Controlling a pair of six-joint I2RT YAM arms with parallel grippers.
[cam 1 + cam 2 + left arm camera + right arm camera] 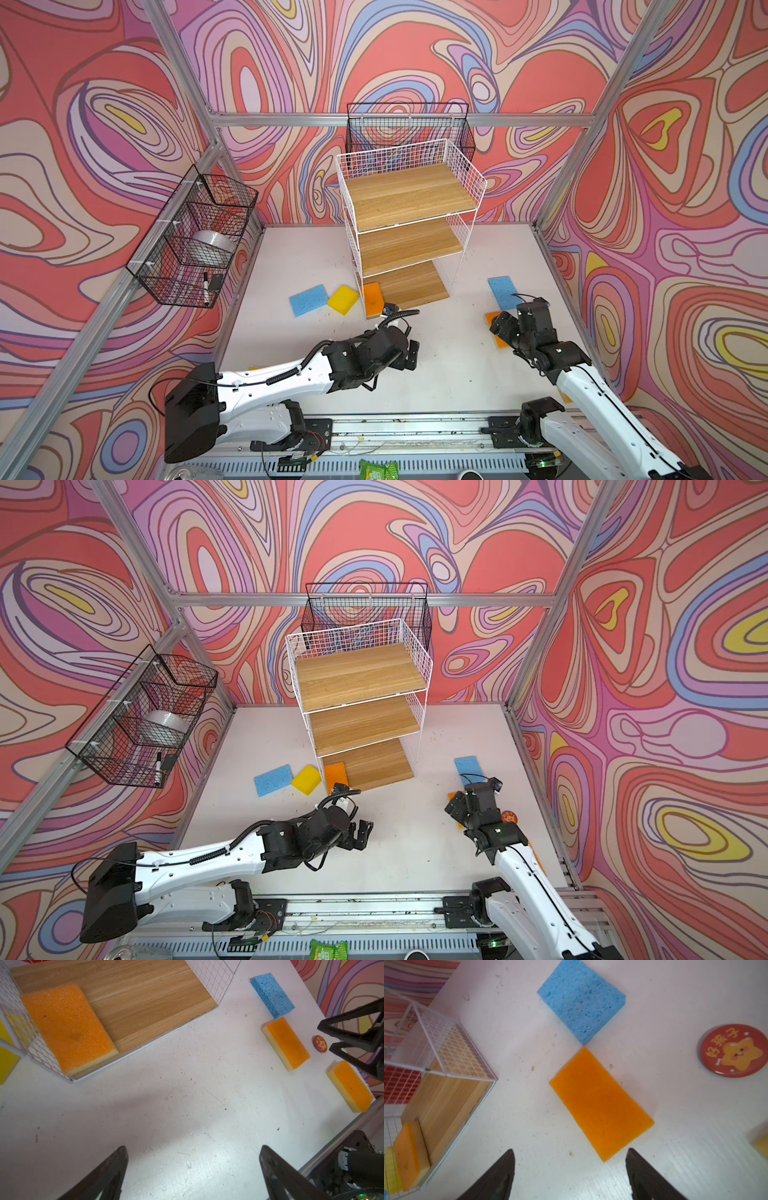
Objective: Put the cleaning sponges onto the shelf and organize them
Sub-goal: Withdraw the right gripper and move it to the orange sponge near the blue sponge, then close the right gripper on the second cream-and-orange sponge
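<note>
Gaping right claw (pixel 570 1150), seemingly empty

The shelf (pixel 465 166) is fenced by wire grid at its back and sides, so each tier opens only at the front. The top and middle boards lie bare. On the bottom board an orange sponge (pixel 66 1026) fills the front corner against the left wall, and the rest of that board is free. Just outside that wall a yellow sponge (pixel 343 299) and a blue sponge (pixel 308 300) crowd the table (pixel 449 340). The table's middle, before the shelf, is open, though the left arm (pixel 282 376) reaches across its near part. On the right a second blue sponge (pixel 581 999) and a second orange sponge (pixel 601 1103) lie corner to corner, almost touching, with a round badge (pixel 735 1050) near them. A black wire basket (pixel 409 124) hangs close behind the shelf's top.
</note>
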